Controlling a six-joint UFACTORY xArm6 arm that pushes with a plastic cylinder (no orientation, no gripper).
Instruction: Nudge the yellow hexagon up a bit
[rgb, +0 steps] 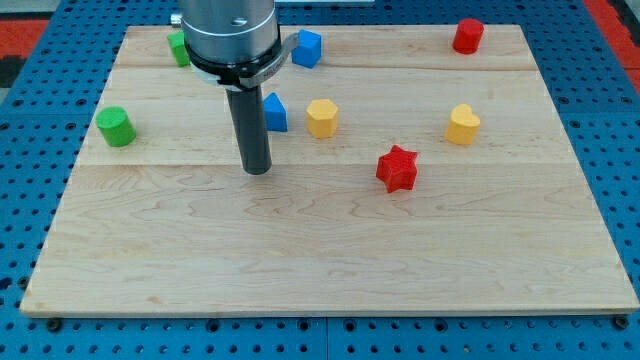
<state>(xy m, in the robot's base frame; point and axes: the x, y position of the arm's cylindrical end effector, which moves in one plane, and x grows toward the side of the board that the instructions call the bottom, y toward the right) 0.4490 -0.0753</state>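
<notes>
The yellow hexagon (322, 117) sits on the wooden board (330, 260) a little above its middle. My tip (258, 169) rests on the board to the lower left of the hexagon, about a block's width away and not touching it. A blue block (273, 112) stands right beside the rod, between it and the hexagon. The rod's upper body hides part of the board's top left.
A yellow heart-shaped block (462, 125) and a red star (397, 168) lie to the right. A red block (467, 36) is at the top right, a blue block (307, 48) at the top, a green cylinder (115, 127) at the left, a green block (179, 47) partly behind the arm.
</notes>
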